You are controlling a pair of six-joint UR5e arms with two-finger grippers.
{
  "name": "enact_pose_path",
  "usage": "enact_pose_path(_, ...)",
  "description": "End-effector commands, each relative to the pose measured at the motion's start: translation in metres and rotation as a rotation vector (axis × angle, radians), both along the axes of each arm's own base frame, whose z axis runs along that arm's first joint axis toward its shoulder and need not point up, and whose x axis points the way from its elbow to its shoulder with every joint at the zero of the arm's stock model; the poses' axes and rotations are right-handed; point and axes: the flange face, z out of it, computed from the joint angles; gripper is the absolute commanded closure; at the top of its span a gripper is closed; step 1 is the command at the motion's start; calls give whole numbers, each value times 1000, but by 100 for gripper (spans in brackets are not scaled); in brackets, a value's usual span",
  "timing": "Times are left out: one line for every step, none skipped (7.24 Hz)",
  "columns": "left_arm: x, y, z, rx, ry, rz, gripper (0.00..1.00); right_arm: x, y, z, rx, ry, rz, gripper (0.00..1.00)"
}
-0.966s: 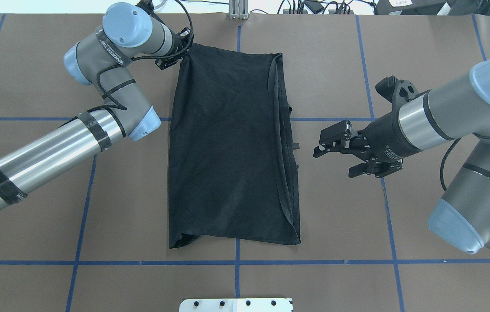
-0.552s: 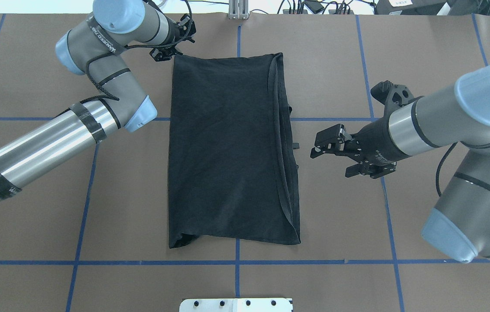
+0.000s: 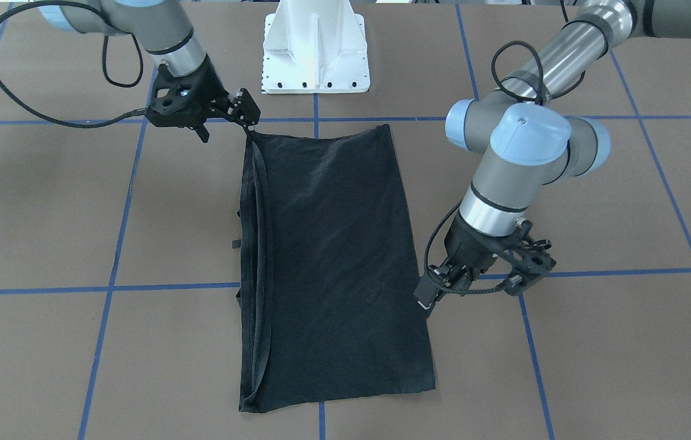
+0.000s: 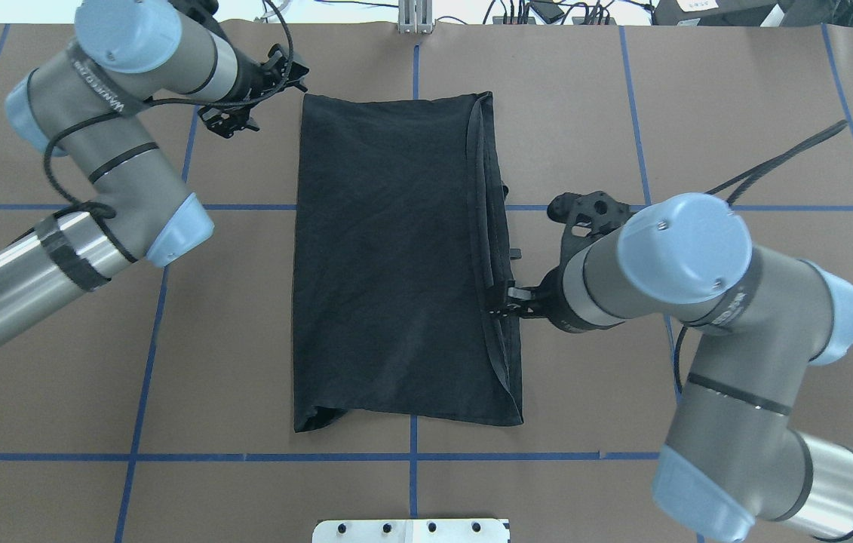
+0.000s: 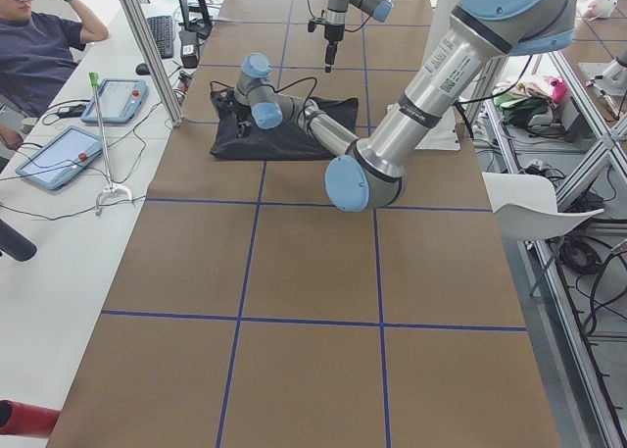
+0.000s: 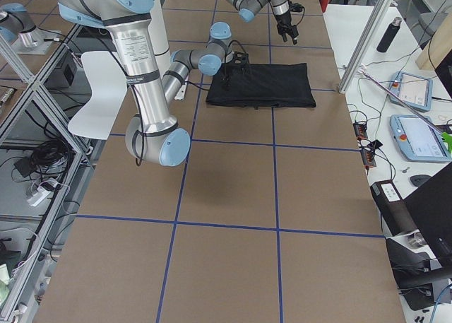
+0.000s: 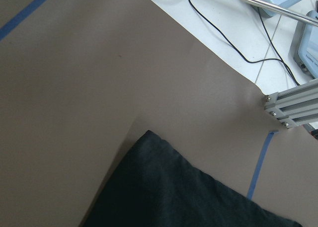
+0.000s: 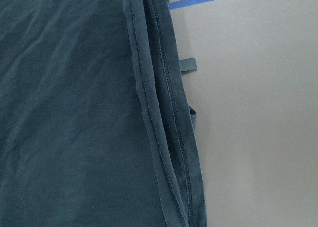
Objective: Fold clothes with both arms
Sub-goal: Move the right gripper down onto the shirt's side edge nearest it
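The black T-shirt [image 4: 396, 256] lies folded into a long plain rectangle in the middle of the table, its graphic hidden. It also shows in the front view [image 3: 333, 256]. My left gripper [image 4: 256, 94] is open and empty, just left of the shirt's far left corner; in the front view [image 3: 470, 292] its fingers stand wide apart. My right gripper [image 4: 510, 296] hovers above the shirt's right hemmed edge, mostly hidden under its wrist. In the front view [image 3: 226, 122] its jaws stand apart, both fingertips well above the cloth. The right wrist view shows the layered hems [image 8: 164, 137].
The white pedestal base [image 3: 314, 55] stands at the robot's side of the table. An aluminium post [image 4: 415, 15] stands at the far edge. Blue tape lines [image 4: 411, 456] cross the brown surface. An operator [image 5: 39, 46] sits beside tablets.
My left arm has drawn back to the left, off the shirt's far left corner. My right arm has moved left and come lower, still well above the shirt's right edge.
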Motion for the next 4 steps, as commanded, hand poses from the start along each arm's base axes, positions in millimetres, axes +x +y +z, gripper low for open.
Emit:
enact_pose_path(-34, 42, 12, 15, 16, 24, 0, -61, 20, -3, 142, 190, -57, 0)
enact_pose_path(-34, 44, 14, 12, 13, 26, 0, -83, 16, 4, 172, 231, -87, 0)
enact_pose_path(-34, 44, 13, 12, 13, 26, 0, -97, 16, 11, 203, 263, -136, 0)
enact_pose_path(-33, 45, 13, 10, 14, 31, 0, -100, 20, 14, 232, 274, -178, 0)
